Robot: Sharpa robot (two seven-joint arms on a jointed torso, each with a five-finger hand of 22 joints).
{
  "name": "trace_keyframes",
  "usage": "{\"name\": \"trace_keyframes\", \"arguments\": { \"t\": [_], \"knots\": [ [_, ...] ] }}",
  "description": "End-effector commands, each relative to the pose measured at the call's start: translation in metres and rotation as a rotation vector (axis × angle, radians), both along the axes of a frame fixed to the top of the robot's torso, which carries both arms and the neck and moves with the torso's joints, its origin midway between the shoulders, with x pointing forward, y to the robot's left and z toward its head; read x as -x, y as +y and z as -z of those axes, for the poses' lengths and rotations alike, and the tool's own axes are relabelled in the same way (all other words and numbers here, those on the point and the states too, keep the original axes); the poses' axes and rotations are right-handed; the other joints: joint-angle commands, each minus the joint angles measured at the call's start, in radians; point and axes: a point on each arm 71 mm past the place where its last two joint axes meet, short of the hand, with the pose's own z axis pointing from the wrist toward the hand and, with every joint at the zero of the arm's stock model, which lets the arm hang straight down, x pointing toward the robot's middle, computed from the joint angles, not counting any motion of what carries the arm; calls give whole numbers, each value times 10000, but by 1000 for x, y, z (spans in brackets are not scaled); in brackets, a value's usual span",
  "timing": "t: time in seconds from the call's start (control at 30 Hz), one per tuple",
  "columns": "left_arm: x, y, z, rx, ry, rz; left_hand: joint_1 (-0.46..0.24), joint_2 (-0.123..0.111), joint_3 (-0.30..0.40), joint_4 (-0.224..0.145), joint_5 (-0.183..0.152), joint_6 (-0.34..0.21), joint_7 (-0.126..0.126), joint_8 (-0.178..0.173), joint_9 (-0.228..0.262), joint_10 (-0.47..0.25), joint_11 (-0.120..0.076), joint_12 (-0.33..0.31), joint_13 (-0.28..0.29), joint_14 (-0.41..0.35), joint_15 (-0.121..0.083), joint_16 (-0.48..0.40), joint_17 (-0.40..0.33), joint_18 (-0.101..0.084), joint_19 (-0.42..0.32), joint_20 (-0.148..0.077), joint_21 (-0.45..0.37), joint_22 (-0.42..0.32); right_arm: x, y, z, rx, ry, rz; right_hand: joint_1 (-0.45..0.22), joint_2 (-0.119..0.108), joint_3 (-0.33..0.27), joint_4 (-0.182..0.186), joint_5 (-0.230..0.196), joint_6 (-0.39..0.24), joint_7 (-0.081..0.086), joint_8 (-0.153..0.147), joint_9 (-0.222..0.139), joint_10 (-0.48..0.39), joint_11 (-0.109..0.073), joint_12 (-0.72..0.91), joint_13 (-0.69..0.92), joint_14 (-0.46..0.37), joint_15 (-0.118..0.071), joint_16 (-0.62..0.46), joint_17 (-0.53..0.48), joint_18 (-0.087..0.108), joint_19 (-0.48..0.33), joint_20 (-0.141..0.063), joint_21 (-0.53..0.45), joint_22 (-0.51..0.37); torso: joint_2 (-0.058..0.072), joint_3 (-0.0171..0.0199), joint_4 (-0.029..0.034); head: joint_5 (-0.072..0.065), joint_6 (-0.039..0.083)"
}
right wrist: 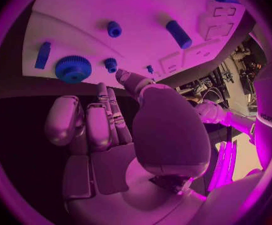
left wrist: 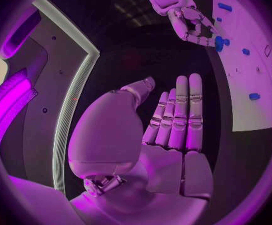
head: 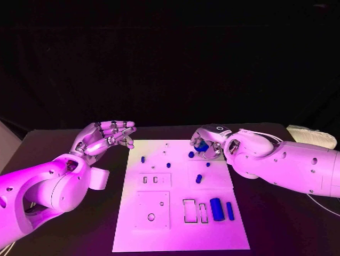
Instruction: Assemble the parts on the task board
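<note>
**Right robot hand over the board's top edge**

While you scan the head view, note the task board [head: 178, 234] mid-counter; the right robot hand [head: 206, 145] reaches for a blue part [head: 202, 146] at its upper right, likely for seating. Left wrist view: left robot hand [left wrist: 173, 135] empty, fingers straight. Right wrist view: one blue gear [right wrist: 73, 68] lies upper left.

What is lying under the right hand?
Under the right hand lies the board, with a blue gear near its fingertips. Whether the fingers touch the gear cannot be seen.
</note>
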Motion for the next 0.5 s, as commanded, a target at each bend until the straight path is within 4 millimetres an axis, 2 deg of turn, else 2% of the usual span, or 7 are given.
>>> {"name": "trace_keyframes", "arguments": {
  "t": [0.03,0.17,0.23,0.5],
  "knots": [
    [0,-2,-1,117,-11,224,-86,11,12,-66,-13,-52,-5,-48,11,-85,5,-37,-15,-51,-13,77,25,112,-93,22,84,34,0,2,4,520,15,57,-12,-34,-89,-3,-48,-61,8,-51,16,-73,10,-19,1,242,95,84,20,-180,6,54,53,36,55,-2,3,-4,68],
    [-1,-1,-1,126,9,197,-94,13,10,-70,-13,-62,-1,-54,12,-104,7,-37,-15,-54,-12,101,43,114,-111,25,119,58,-1,4,5,544,30,70,-7,-10,-110,12,-45,-63,2,-53,19,-77,8,-13,5,243,95,111,47,-181,8,57,68,55,91,4,10,14,112],
    [-1,-1,-1,128,20,187,-96,12,9,-72,-13,-68,2,-57,12,-115,9,-38,-16,-55,-11,110,51,114,-119,26,134,68,-2,5,6,565,29,98,4,15,-121,21,-39,-60,-6,-53,22,-83,5,-11,7,239,94,117,37,-183,13,59,88,83,114,-2,24,-24,148],
    [-1,0,-1,125,53,176,-103,18,8,-80,-13,-77,5,-62,15,-151,15,-39,-16,-62,-8,144,76,116,-147,31,186,105,-5,9,12,628,85,144,40,145,-130,86,-10,7,-12,-19,49,-59,-4,7,22,235,90,189,73,-191,25,61,159,177,170,-10,54,-39,157]
  ]
}}
